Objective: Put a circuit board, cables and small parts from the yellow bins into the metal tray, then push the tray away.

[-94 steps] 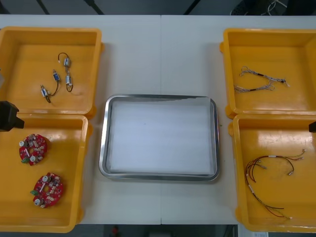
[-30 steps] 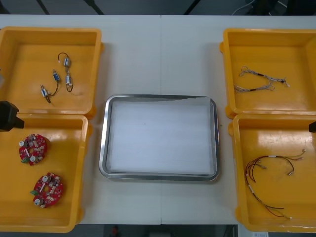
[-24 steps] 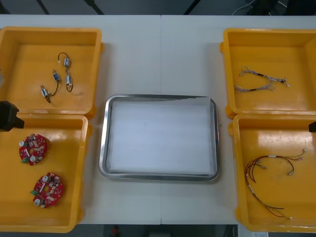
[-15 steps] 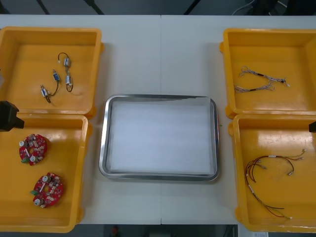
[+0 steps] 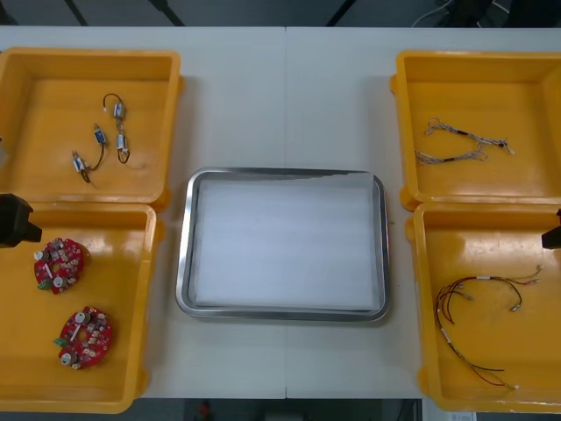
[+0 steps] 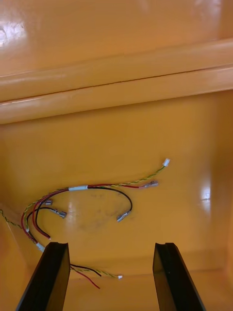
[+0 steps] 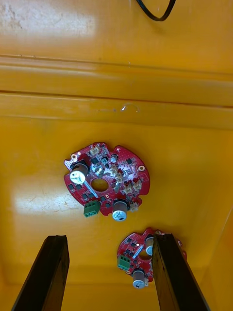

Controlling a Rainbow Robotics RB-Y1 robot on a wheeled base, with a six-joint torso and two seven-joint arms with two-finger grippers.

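Two round red circuit boards lie in the near left yellow bin. My left gripper hangs open above them, one board just beyond its fingers, the other beside one finger. At the front view's left edge the left arm shows. The red and yellow cables lie in the near right bin. My right gripper is open over those cables. The metal tray, white inside, sits between the bins.
The far left bin holds small metal parts on black cables. The far right bin holds twisted cables. The right arm shows at the right edge. Bin walls stand between neighbouring bins.
Both arms have shifted slightly toward the near side over their bins. Nothing has been picked up and the objects lie as before.
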